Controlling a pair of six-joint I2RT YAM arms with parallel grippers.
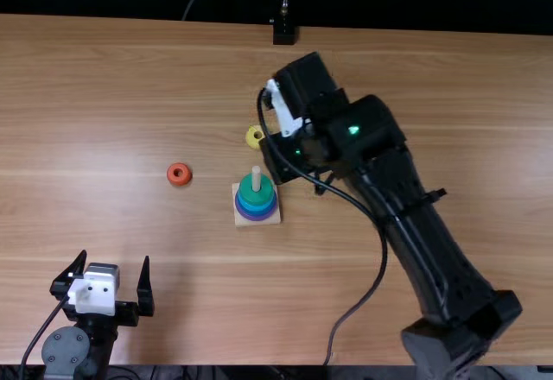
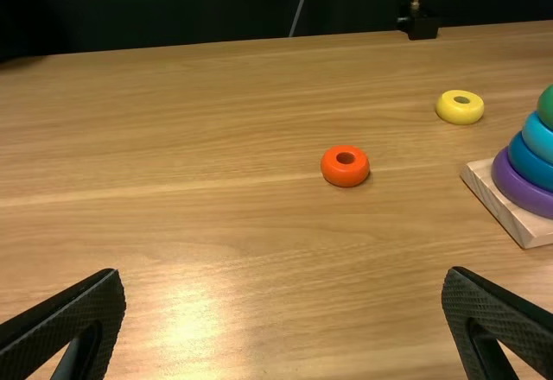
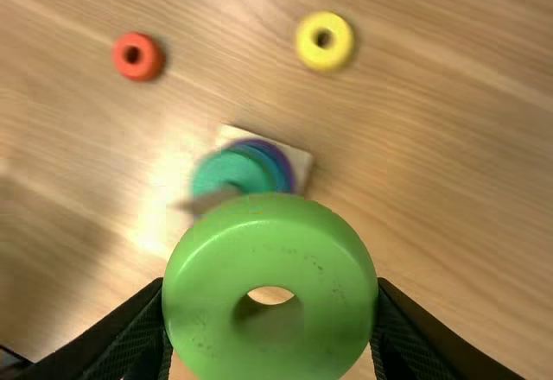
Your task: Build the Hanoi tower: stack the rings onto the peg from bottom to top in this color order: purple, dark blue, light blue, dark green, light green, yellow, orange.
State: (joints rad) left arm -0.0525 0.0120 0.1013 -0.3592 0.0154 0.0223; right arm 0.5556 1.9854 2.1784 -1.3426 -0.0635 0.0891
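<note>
behind lt-grn ring [image 3: 270,250], pt of base [image 3: 301,164]

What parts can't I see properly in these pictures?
Top view: light green ring, hidden under the right arm.
Left wrist view: dark green ring, cut off by the edge.
Right wrist view: part of the wooden base, hidden by the light green ring; peg, blurred.
</note>
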